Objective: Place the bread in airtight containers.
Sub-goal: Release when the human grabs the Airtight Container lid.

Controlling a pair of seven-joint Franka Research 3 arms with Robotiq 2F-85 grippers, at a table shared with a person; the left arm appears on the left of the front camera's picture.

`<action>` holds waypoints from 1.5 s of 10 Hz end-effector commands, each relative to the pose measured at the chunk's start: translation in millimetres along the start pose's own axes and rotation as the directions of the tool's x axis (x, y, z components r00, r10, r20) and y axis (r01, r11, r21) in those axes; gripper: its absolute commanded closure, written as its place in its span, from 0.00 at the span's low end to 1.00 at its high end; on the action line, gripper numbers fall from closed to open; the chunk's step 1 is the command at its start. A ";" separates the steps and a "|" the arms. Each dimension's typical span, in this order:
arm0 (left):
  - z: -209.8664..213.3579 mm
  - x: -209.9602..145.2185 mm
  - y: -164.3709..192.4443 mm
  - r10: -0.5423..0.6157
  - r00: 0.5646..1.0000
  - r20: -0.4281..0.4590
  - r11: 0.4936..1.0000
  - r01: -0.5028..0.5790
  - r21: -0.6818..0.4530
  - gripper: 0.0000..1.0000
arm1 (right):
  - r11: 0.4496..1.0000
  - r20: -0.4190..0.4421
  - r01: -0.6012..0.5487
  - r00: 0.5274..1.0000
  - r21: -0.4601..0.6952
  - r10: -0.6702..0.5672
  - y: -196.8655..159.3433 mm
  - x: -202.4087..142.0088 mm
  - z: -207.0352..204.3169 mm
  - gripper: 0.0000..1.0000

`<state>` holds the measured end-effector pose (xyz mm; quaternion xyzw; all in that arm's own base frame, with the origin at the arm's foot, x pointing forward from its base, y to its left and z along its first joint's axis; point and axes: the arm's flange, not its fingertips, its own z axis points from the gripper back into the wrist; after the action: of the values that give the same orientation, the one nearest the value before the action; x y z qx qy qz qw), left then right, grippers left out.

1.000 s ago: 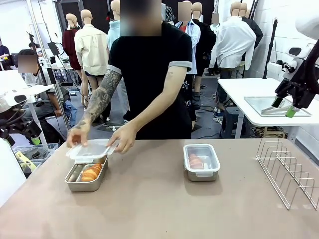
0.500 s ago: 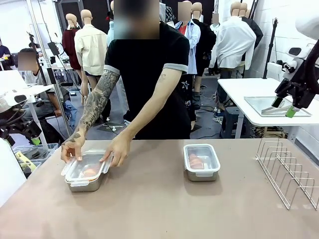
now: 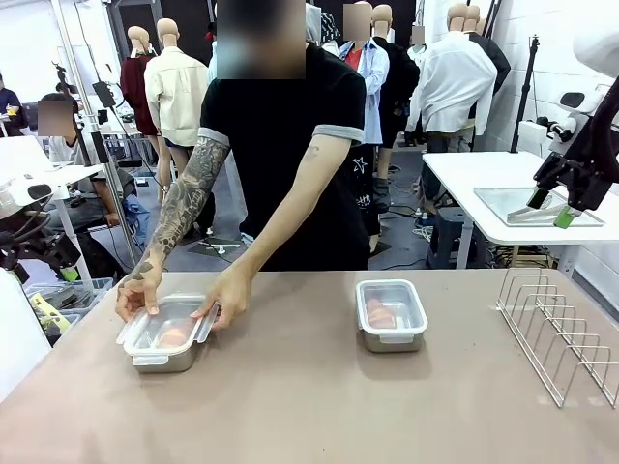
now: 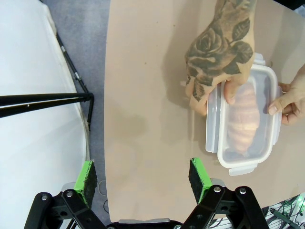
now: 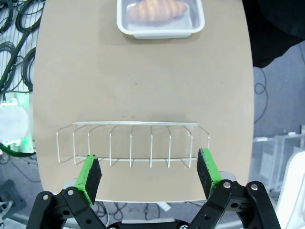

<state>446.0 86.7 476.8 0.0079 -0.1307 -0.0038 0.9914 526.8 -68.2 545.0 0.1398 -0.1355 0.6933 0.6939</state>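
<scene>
A person presses a clear lid onto the left airtight container (image 3: 164,336) with both hands (image 3: 224,298). A croissant (image 4: 244,121) shows through the lid, and the tattooed hand (image 4: 217,52) grips the container's rim (image 4: 238,167). The right airtight container (image 3: 391,315) stands lidded mid-table with the other croissant (image 3: 379,313) inside, and it sits at the top of the right wrist view (image 5: 160,15). My left gripper (image 4: 143,176) hangs open above the table's left edge, off to the far left (image 3: 64,271). My right gripper (image 5: 148,172) is open above the wire rack, raised at the far right (image 3: 549,209).
A wire rack (image 3: 559,333) stands on the table's right side, directly below the right gripper (image 5: 133,143). A flat tray (image 3: 513,205) lies on a white side table behind. The person stands at the far edge of the brown table (image 3: 309,406).
The person lowered the clear lid from above the left container onto it, and both hands now press it down. Neither arm has moved.
</scene>
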 end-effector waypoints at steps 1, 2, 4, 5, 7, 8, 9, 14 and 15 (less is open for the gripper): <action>1.3 -1.3 1.4 -0.015 1.000 -0.002 1.000 0.015 -0.005 0.00 | 1.000 0.003 -0.013 1.000 0.012 0.013 -3.2 -0.2 2.0 0.00; 1.3 -1.3 1.4 -0.015 1.000 -0.002 1.000 0.015 -0.005 0.00 | 1.000 0.003 -0.013 1.000 0.012 0.013 -3.2 -0.2 2.0 0.00; 1.3 -1.3 1.4 -0.015 1.000 -0.002 1.000 0.015 -0.005 0.00 | 1.000 0.003 -0.013 1.000 0.012 0.013 -3.2 -0.2 2.0 0.00; 1.3 -1.3 1.4 -0.015 1.000 -0.002 1.000 0.015 -0.005 0.00 | 1.000 0.003 -0.013 1.000 0.012 0.013 -3.2 -0.2 2.0 0.00; 1.3 -1.3 1.4 -0.015 1.000 -0.002 1.000 0.015 -0.005 0.00 | 1.000 0.003 -0.013 1.000 0.012 0.013 -3.2 -0.2 2.0 0.00; 1.3 -1.3 1.4 -0.015 1.000 -0.002 1.000 0.015 -0.005 0.00 | 1.000 0.003 -0.013 1.000 0.012 0.013 -3.2 -0.2 2.0 0.00; 1.3 -1.3 1.4 -0.015 1.000 -0.002 1.000 0.015 -0.005 0.00 | 1.000 0.003 -0.013 1.000 0.012 0.013 -3.2 -0.2 2.0 0.00; 1.3 -1.3 1.4 -0.015 1.000 -0.002 1.000 0.015 -0.005 0.00 | 1.000 0.003 -0.013 1.000 0.012 0.013 -3.2 -0.2 2.0 0.00; 1.3 -1.3 1.4 -0.015 1.000 -0.002 1.000 0.015 -0.005 0.00 | 1.000 0.003 -0.013 1.000 0.012 0.013 -3.2 -0.2 2.0 0.00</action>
<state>446.0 86.7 476.8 0.0079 -0.1307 -0.0038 0.9914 526.8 -68.2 545.0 0.1398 -0.1355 0.6933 0.6939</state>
